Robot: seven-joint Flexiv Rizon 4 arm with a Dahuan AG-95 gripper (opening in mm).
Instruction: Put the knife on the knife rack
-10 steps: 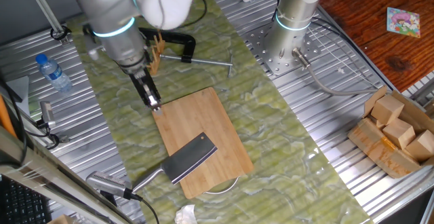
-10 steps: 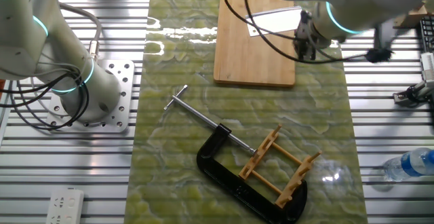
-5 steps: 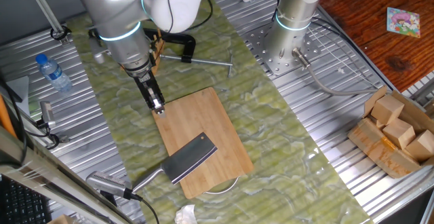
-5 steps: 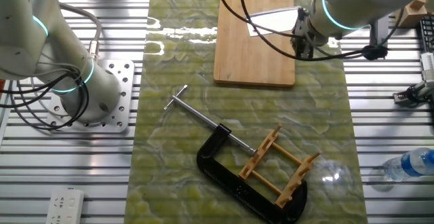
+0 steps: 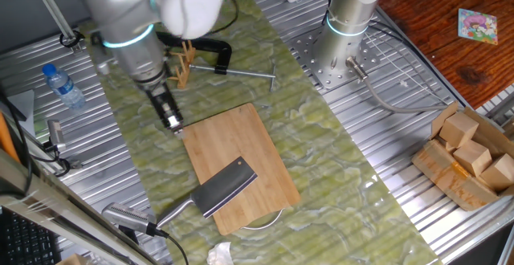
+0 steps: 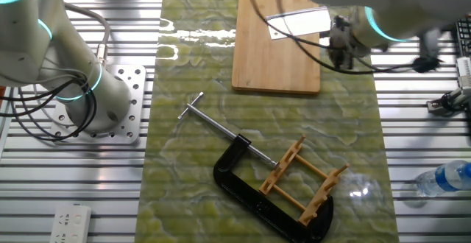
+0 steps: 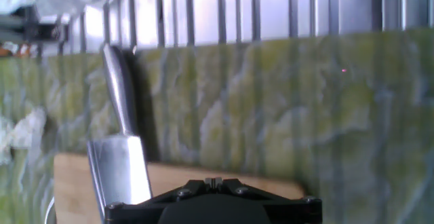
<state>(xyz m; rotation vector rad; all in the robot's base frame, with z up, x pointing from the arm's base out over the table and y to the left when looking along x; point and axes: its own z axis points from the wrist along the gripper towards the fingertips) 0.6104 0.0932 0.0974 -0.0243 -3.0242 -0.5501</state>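
Observation:
The knife, a cleaver with a dark grey blade [image 5: 225, 187] and a silver handle [image 5: 173, 213], lies on the near end of the bamboo cutting board [image 5: 241, 140]. In the hand view its handle [image 7: 119, 95] and blade [image 7: 122, 176] show at the left. The knife rack [image 5: 183, 63] stands at the far end of the green mat, held in a black C-clamp [image 5: 213, 52]. It also shows in the other fixed view [image 6: 302, 180]. My gripper [image 5: 171, 123] hangs just off the board's far left corner, fingers together and empty. It also shows in the other fixed view [image 6: 342, 55].
A water bottle [image 5: 63, 86] lies on the metal table left of the mat. A second arm's base [image 5: 345, 24] stands at the back. A box of wooden blocks [image 5: 470, 156] sits at the right. The clamp's steel rod [image 6: 217, 125] sticks out towards the middle.
My gripper has shifted sideways, from over the board's far corner to just off its edge over the mat. The knife and the rack have not moved.

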